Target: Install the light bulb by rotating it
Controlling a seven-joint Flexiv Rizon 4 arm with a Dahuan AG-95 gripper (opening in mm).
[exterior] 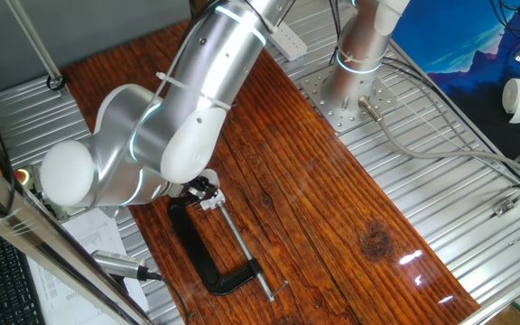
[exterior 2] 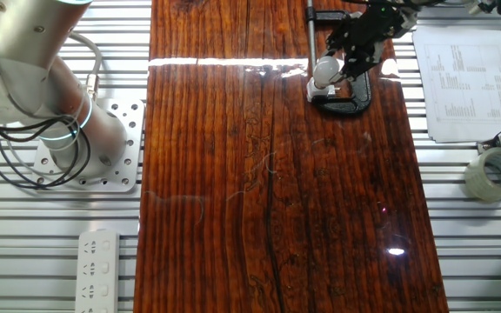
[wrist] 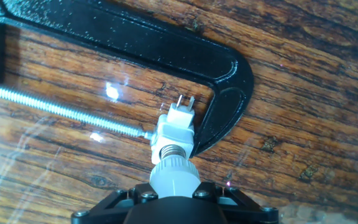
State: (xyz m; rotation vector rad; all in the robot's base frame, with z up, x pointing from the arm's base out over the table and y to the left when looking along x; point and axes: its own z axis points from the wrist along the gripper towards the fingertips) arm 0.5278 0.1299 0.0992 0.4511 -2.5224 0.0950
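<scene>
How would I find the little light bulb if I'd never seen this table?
Look for the big black clamp lying on the brown wooden table. In its mouth sits a small white socket, and the light bulb pokes out of that: round, pale, with silvery screw threads.

Light bulb [wrist: 174,176]: pale whitish head, silvery threaded base; socket block [wrist: 178,123]: white. C-clamp [wrist: 219,74]: glossy black frame with silver screw; wooden board [exterior 2: 277,191]: reddish-brown, dark streaked grain. Robot arm [exterior: 174,117]: silver with glowing cyan rings; power strip [exterior 2: 100,269]: white; tape roll [exterior 2: 494,174]: translucent greyish.
</scene>
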